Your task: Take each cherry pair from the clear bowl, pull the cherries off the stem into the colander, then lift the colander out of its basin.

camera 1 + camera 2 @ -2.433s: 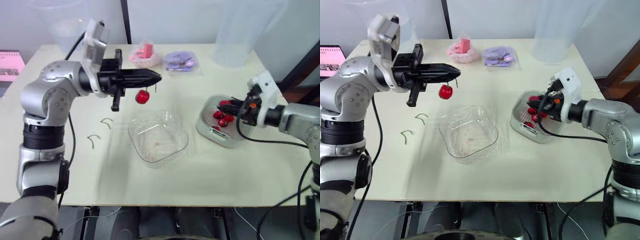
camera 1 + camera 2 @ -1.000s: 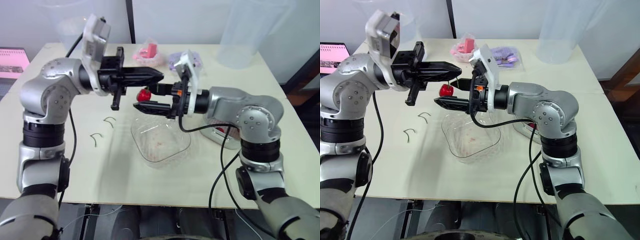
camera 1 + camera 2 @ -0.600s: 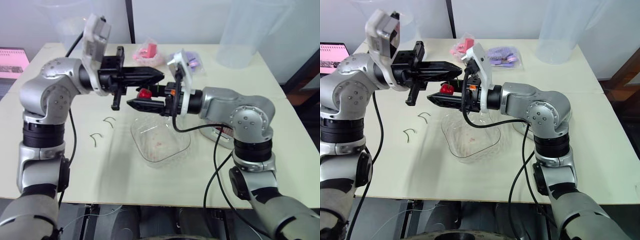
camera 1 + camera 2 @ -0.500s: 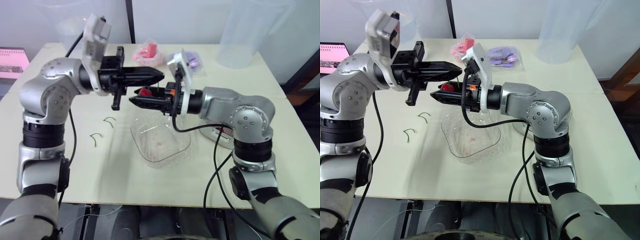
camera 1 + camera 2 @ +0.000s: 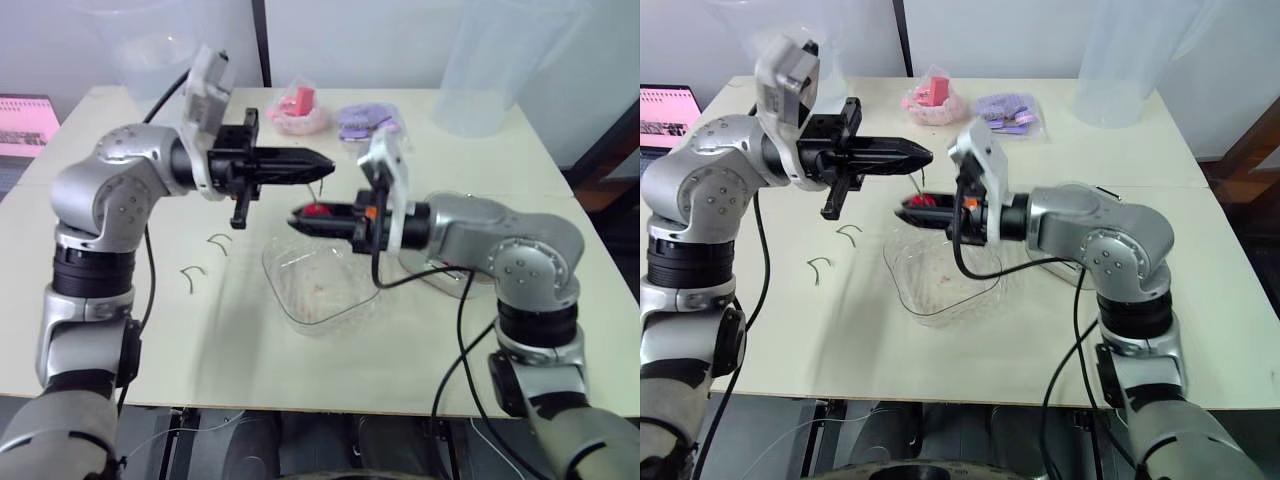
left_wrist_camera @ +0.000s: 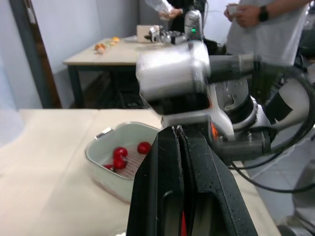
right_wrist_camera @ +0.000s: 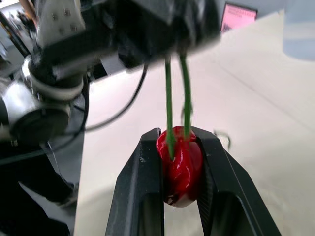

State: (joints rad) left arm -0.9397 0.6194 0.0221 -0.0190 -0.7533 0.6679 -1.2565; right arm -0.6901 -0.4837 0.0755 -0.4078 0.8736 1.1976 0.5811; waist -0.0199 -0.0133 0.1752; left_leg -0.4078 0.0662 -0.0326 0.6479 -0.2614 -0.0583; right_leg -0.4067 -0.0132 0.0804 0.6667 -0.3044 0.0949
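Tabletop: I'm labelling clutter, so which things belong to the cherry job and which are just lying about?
Job: cherry in right claw, its stem in left claw, clear bowl, colander.
Lying about: pink packet, purple packet, loose stems.

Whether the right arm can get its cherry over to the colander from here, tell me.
Probably yes. The right gripper is shut on the cherry and nothing stands between it and the colander. But the left gripper holds the stem, so the cherry must pull free first.
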